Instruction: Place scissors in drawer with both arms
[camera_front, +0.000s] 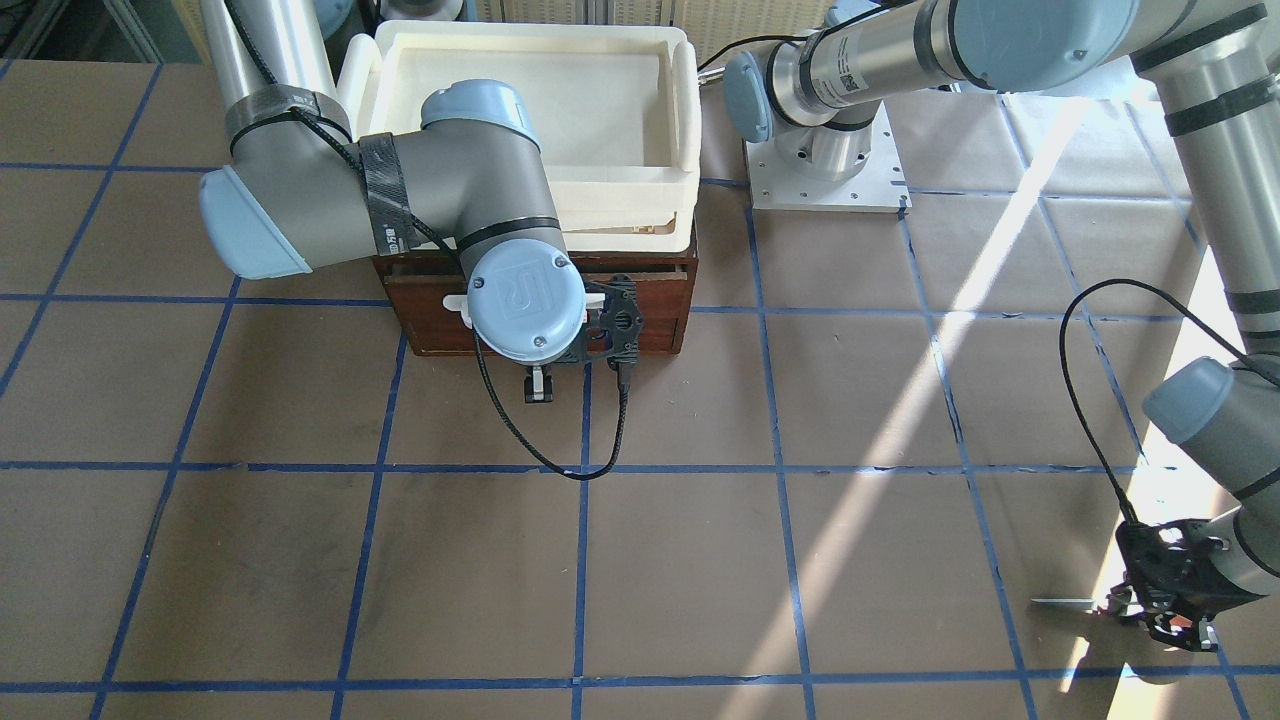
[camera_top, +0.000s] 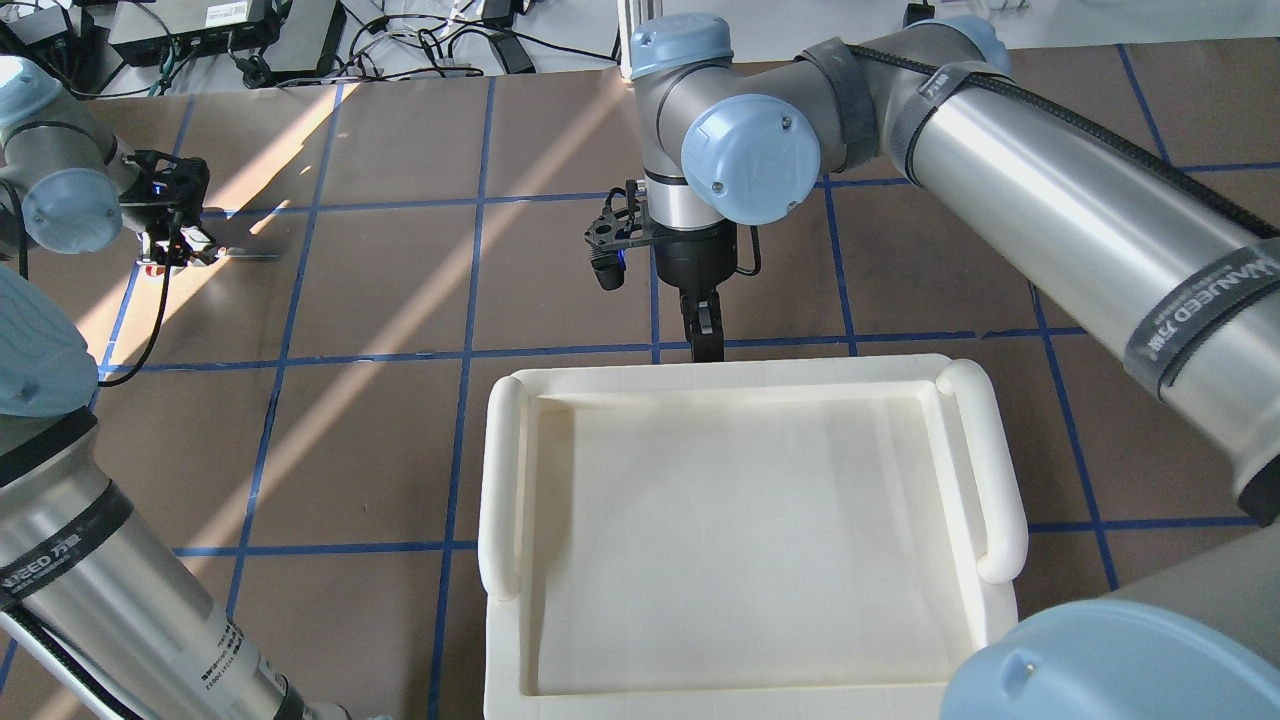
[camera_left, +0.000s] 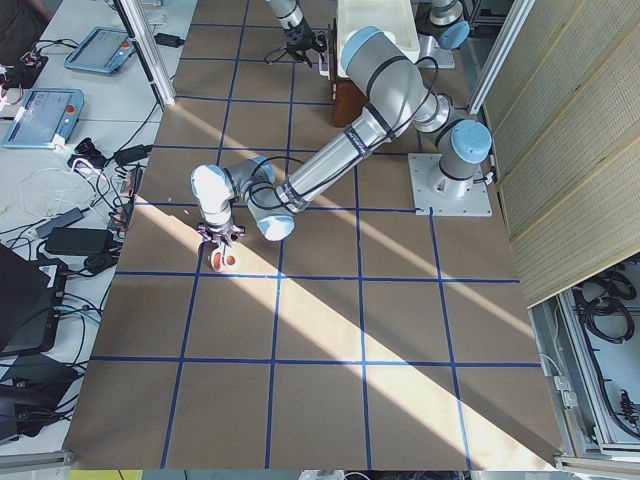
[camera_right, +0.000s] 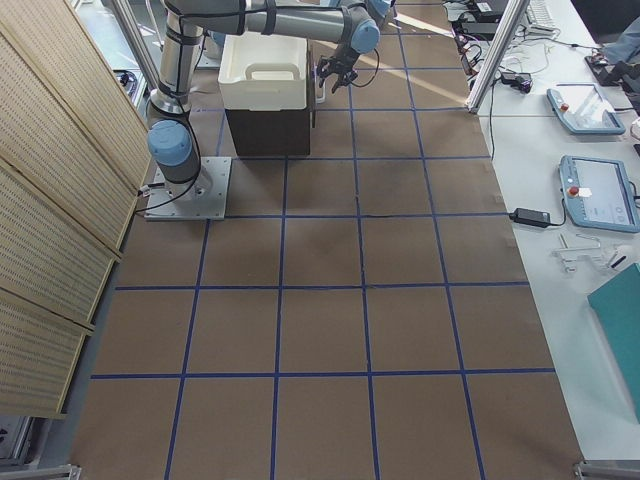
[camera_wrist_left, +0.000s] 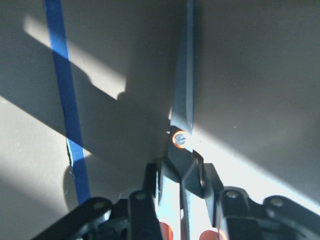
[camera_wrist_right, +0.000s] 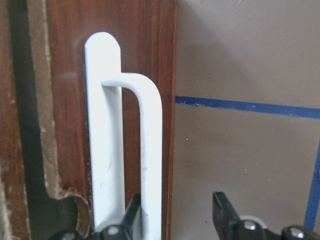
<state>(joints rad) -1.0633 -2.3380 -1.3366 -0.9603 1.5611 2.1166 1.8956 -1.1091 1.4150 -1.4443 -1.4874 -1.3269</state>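
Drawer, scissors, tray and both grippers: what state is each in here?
drawer, looks closed, no interior showing.
scissors, blades closed, gripped near the handles.
left gripper, shut on the scissors.
right gripper, open, astride the white handle.
tray, upright, stacked over the drawer.

2 grey-silver arms (camera_top: 1050, 190); light-blue joint caps (camera_top: 750, 158); black braided cables (camera_front: 624, 415); black straps (camera_top: 1205, 300), white lettering.

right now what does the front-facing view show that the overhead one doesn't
Only front-facing: the drawer front under the tray, with the right gripper at its white handle. Only overhead: cables and black boxes beyond the table; the tray hides the drawer there. Both: the tray, and the left gripper on the scissors.
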